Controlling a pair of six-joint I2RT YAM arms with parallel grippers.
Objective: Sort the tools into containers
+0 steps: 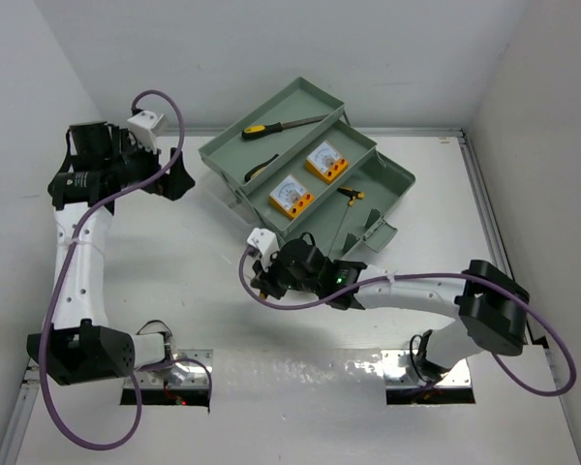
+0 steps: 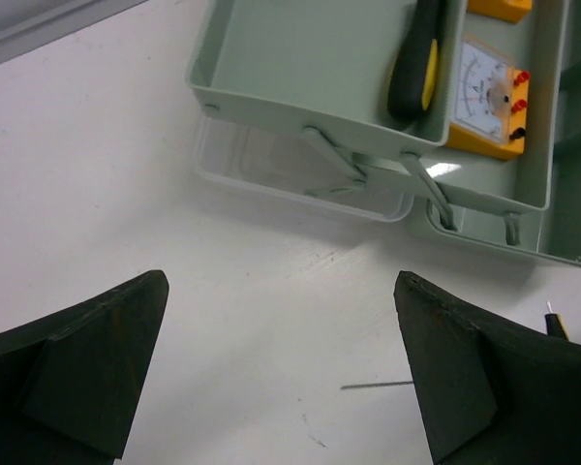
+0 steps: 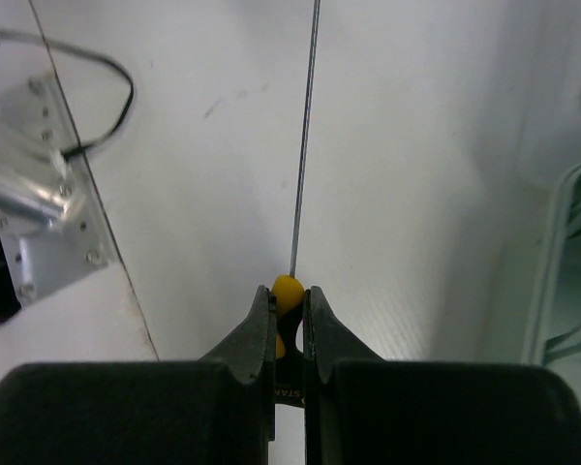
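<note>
Right wrist: fingers (image 3: 252, 339) pinch screwdriver (image 3: 288, 293), shaft pointing straight ahead, seemingly level.

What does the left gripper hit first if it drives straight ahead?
Probably the bare table just ahead of the open left gripper. If its line runs shallow enough to clear that, the translucent lid comes next. Depth is unclear here.

Bright, even overhead light washes out the white table (image 1: 208, 291), with soft shadows under the arms (image 1: 77, 262) and glare along its near edge. In the wrist views the dark fingers (image 2: 77, 378) look fairly sharp.
</note>
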